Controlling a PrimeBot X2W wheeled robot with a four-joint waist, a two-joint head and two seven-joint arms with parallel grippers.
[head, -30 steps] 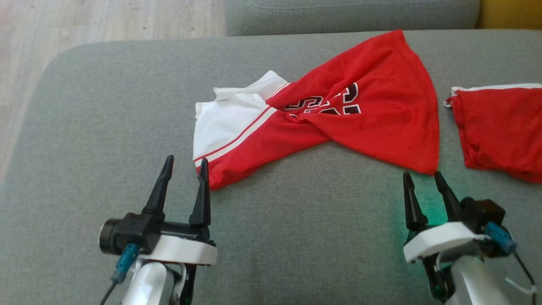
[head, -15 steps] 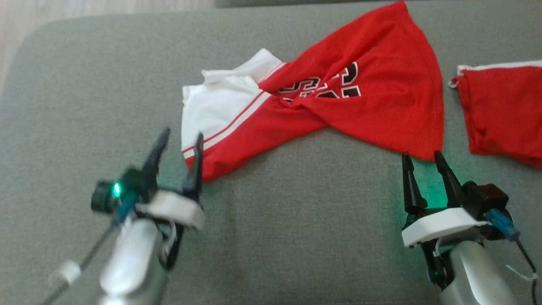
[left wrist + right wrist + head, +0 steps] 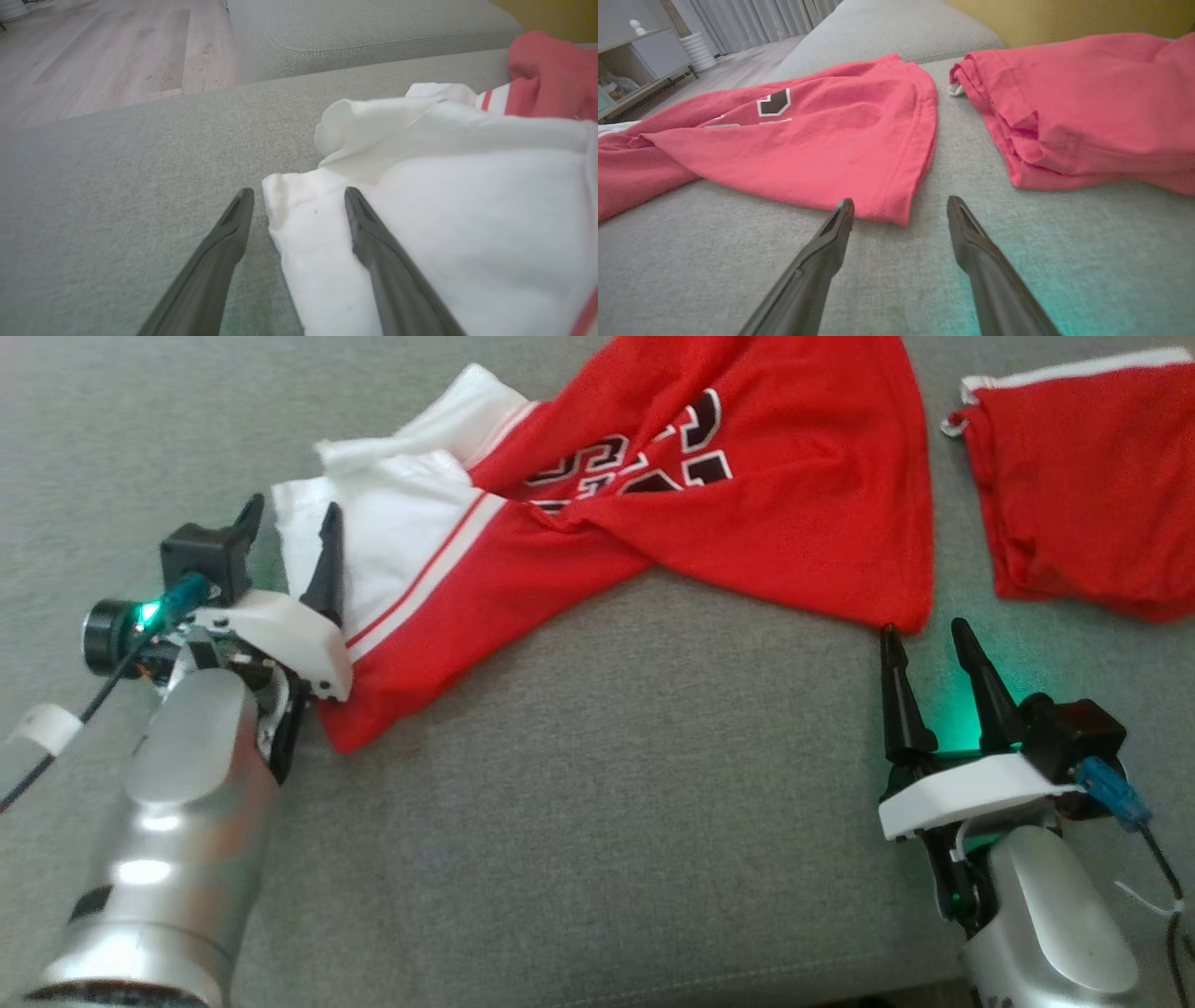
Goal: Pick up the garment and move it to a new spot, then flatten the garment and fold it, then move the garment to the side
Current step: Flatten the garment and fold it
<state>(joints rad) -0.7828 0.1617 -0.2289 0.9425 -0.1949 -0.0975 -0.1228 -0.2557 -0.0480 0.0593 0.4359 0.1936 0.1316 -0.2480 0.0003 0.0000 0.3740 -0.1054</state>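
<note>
A red and white jersey (image 3: 653, 513) with dark lettering lies twisted across the grey couch seat (image 3: 579, 784). My left gripper (image 3: 291, 527) is open at its white corner (image 3: 299, 205); one finger rests over the white cloth, the other over bare cushion. My right gripper (image 3: 926, 642) is open just below the jersey's red hem corner (image 3: 896, 212), fingers straddling the corner's line a short way short of it, nothing between them.
A second red garment (image 3: 1083, 495) with a white edge lies at the far right (image 3: 1087, 107), a narrow strip of cushion between it and the jersey. Wooden floor (image 3: 93, 56) lies beyond the couch's left end. A yellow cushion (image 3: 1064, 18) sits behind.
The camera has tipped down and the whole picture shifted. My left gripper has advanced forward onto the jersey's white corner. The right gripper keeps its place near the red hem corner.
</note>
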